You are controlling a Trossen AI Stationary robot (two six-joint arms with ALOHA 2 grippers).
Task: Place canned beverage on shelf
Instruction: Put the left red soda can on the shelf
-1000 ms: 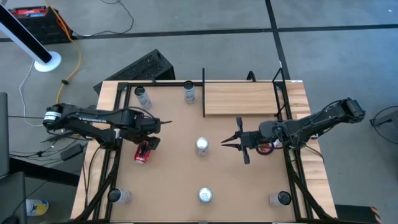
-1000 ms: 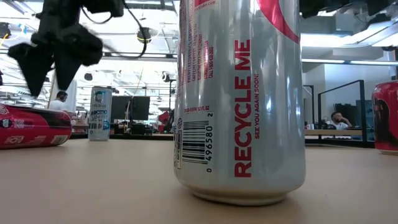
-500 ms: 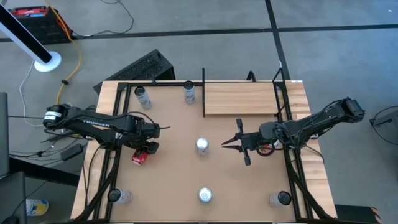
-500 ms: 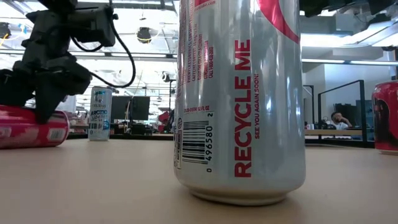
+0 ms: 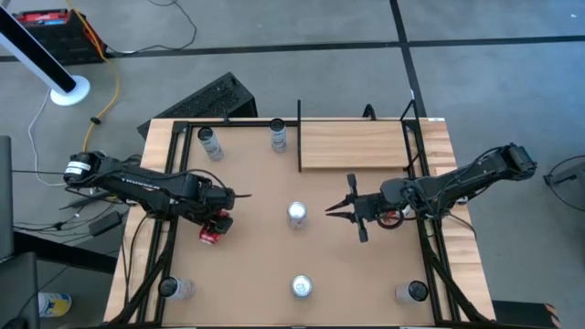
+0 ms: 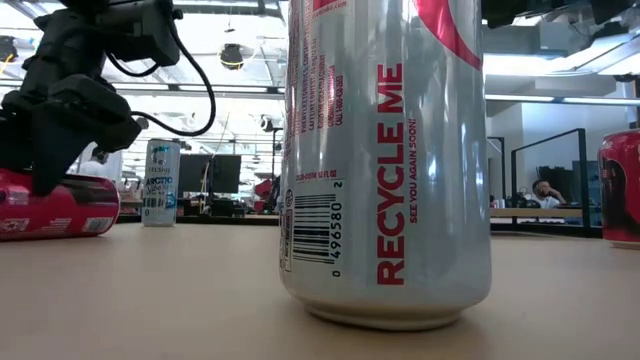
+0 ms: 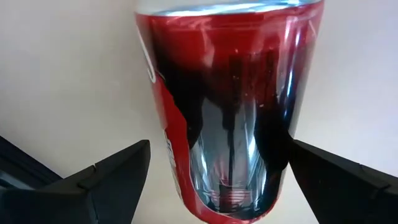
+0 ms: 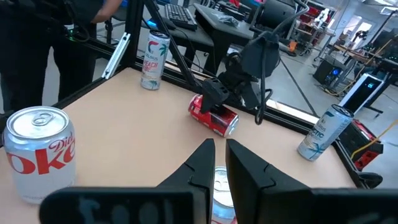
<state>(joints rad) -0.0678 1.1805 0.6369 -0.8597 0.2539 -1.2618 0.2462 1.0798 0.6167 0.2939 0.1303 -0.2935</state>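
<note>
Sideways, red can (image 5: pixel 213 234), long axis toward left tool (image 5: pixel 222 219)

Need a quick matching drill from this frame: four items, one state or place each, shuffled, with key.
Items:
1. red can
2. left gripper
3. right gripper
4. shelf

States:
A. shut, holding nothing, pointing at the middle can
B. lying on its side
C. bare board at the far edge of the table
D. open, fingers either side of a can

Pairs: 1-B, 2-D, 3-A, 4-C
</note>
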